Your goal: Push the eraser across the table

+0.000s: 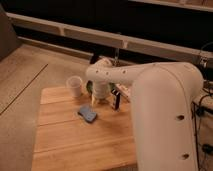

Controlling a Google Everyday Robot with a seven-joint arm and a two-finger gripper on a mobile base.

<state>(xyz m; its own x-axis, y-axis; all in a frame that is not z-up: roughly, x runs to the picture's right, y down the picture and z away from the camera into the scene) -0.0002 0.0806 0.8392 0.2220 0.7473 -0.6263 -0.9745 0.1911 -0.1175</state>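
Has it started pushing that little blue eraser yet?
Nothing looks done: the blue eraser lies mid-table, untouched. The gripper hangs just behind it, beside the cup, apparently lining up. The whole push is left.

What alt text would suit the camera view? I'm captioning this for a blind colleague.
A white robot arm reaches over a light-brown wooden plank table, its end effector hanging just beyond a small blue rectangular eraser. A translucent white plastic cup stands at the table's far left, and a small dark box stands right of the end effector.
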